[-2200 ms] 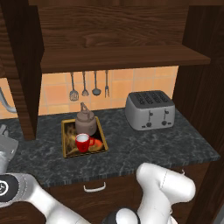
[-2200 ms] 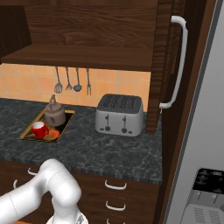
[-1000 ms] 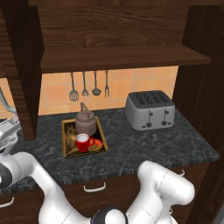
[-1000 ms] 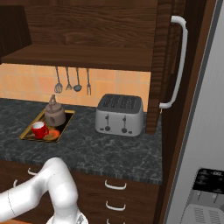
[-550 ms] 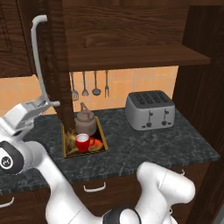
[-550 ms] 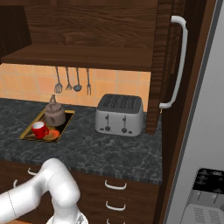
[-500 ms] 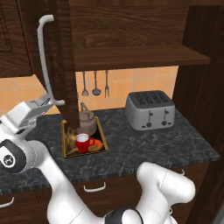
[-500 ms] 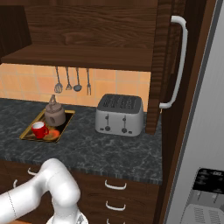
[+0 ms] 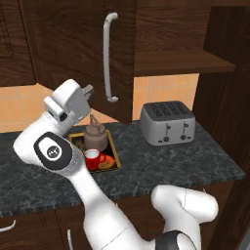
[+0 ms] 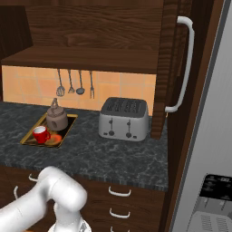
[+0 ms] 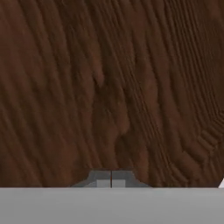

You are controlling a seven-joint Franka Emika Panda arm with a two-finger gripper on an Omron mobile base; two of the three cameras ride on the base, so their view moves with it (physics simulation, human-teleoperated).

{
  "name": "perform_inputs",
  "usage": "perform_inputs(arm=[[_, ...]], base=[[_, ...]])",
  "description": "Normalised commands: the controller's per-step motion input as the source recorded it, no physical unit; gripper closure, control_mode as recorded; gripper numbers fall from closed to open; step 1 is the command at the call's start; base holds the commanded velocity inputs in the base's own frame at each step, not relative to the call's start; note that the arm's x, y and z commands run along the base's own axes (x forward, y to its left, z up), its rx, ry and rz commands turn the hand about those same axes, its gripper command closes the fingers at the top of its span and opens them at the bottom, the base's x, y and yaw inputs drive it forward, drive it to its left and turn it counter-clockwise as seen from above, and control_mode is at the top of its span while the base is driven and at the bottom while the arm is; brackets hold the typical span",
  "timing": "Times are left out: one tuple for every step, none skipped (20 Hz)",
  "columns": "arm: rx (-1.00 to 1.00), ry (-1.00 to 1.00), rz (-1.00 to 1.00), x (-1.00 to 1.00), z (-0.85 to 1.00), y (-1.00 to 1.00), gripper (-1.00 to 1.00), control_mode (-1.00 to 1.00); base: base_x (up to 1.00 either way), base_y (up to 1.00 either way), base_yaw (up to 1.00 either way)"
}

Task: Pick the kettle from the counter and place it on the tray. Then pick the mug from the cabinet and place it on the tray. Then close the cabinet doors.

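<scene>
We judge that we are on the last step, closing the cabinet doors: the kettle (image 9: 95, 137) and the red mug (image 9: 92, 158) both sit on the tray (image 9: 113, 152), which lies on the dark marbled worktop (image 9: 161, 166) to the left of the silver toaster (image 9: 167, 122).

In the left base view our gripper (image 9: 88, 91) is raised against the left cabinet door (image 9: 73, 53), close by the lower end of its long white bar handle (image 9: 108, 58). In the hand view the fingers (image 11: 101, 180) are pressed together with nothing between them, and dark wood grain stands right in front of them, so we take it that we are pushing on the door's face instead of gripping the handle. The left door appears swung most of the way across the opening, with the plank shelf (image 9: 180, 62) exposed to its right.

The right cabinet door (image 10: 170, 68) stands open, edge-on in the right base view, its white handle (image 10: 182, 68) facing out toward the refrigerator side. We think the next move calls for pushing the left door flat, then reaching well across to the right door and swinging it shut.

The doors are dark brown panelled wood; the kettle is squat and brownish-grey with an arched handle, touching or just behind the mug, which is small with a white inside.
</scene>
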Motion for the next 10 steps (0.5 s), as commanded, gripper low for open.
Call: perform_inputs(arm=[[0.0,0.45,0.08,0.44,0.42,-1.0,1.0,-1.0],[0.0,0.44,0.09,0.43,0.39,-1.0,1.0,-1.0],[0.01,0.43,0.13,0.51,0.4,-1.0,1.0,-1.0],[0.02,0.45,0.16,0.59,0.34,-1.0,1.0,-1.0],[0.03,0.45,0.17,0.62,0.26,-1.0,1.0,-1.0],[0.06,0.4,0.2,0.72,0.21,-1.0,1.0,-1.0],[0.09,0.35,0.25,0.85,0.11,-0.97,1.0,-1.0],[0.1,0.33,0.28,1.0,0.0,-0.79,1.0,-1.0],[0.01,0.31,0.3,1.0,0.0,-0.62,1.0,-1.0],[0.05,0.27,0.31,1.0,0.0,-0.51,1.0,-1.0]], base=[[0.0,0.0,0.0],[0.0,0.0,0.0],[0.0,0.0,0.0],[0.0,0.0,0.0],[0.0,0.0,0.0],[0.0,0.0,0.0],[0.0,0.0,0.0],[0.0,0.0,0.0],[0.0,0.0,0.0],[0.0,0.0,0.0]])
